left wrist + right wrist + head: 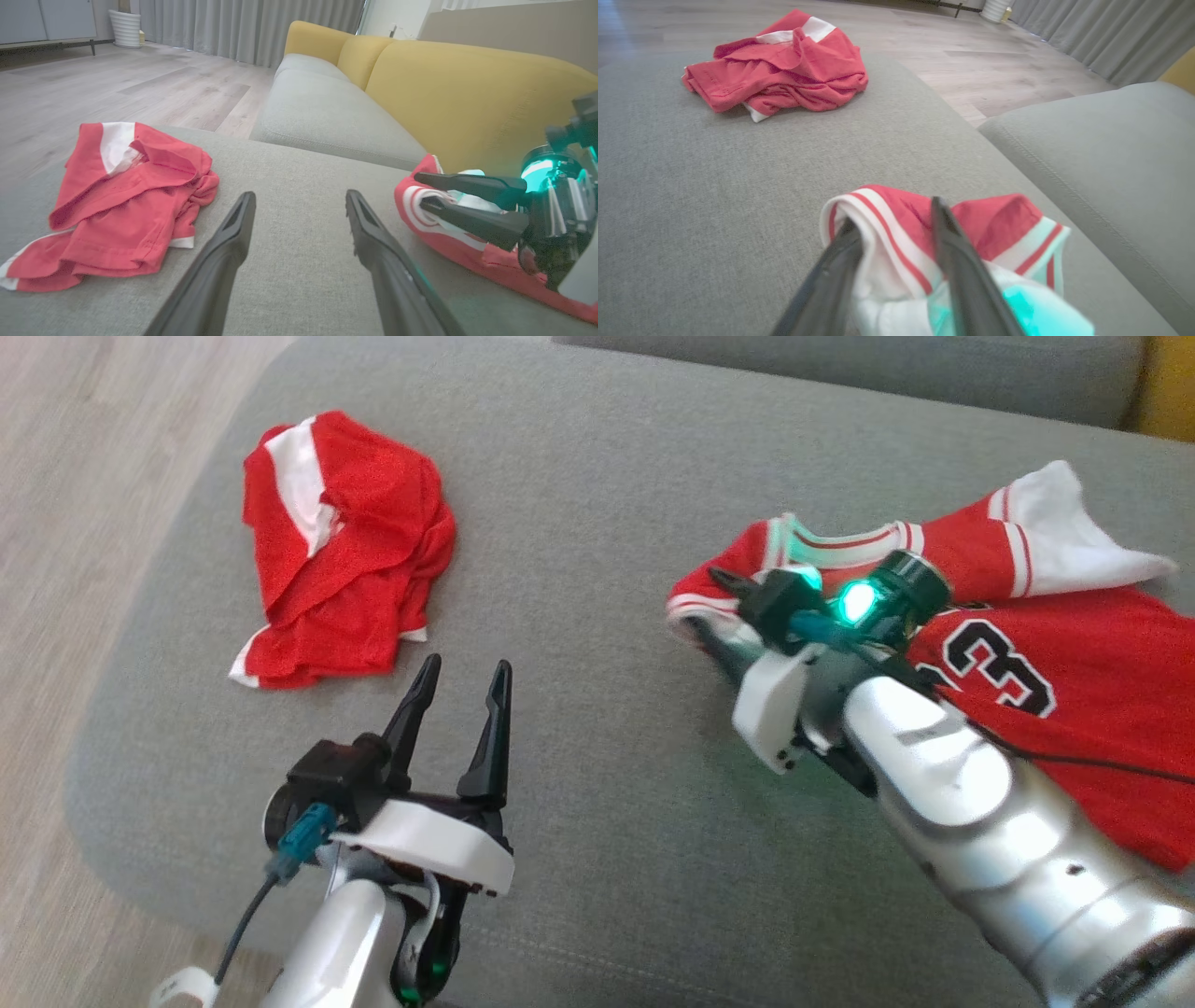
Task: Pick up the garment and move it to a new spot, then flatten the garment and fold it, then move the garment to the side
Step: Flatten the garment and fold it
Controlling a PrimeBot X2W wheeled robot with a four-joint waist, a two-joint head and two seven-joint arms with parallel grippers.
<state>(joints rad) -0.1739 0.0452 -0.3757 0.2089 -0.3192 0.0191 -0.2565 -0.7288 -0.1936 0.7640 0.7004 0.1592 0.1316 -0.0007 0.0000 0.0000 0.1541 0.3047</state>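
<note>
From the head view, the jersey (1102, 747) lies at the right of the grey cushion (579, 523), number side up, partly spread, with one white-edged sleeve thrown to the far right and its left edge bunched. The right gripper (708, 605) sits at that bunched left edge, by the striped armhole. The left gripper (469, 663) hangs near and left of centre over bare cushion, jaws wide apart and holding nothing. Crumpled shorts (345, 551) lie at the far left, well apart from the jersey. In the left wrist view, the left gripper's fingers frame bare cushion, and the right gripper (418, 190) shows at the right with striped trim between its two fingers, which stand a little apart. In the right wrist view, a fold of the white and red trim rises between the fingers (962, 270). I cannot tell whether they pinch it or merely straddle it. The jersey looks light, thin and limp, likely a slick mesh. It should drape and slide readily and will not hold a shape when lifted by one point. The doubled trim at the armholes, neck and hem is the firmer hold. Taking both shoulders, one per gripper, should let it hang flat for spreading.
</note>
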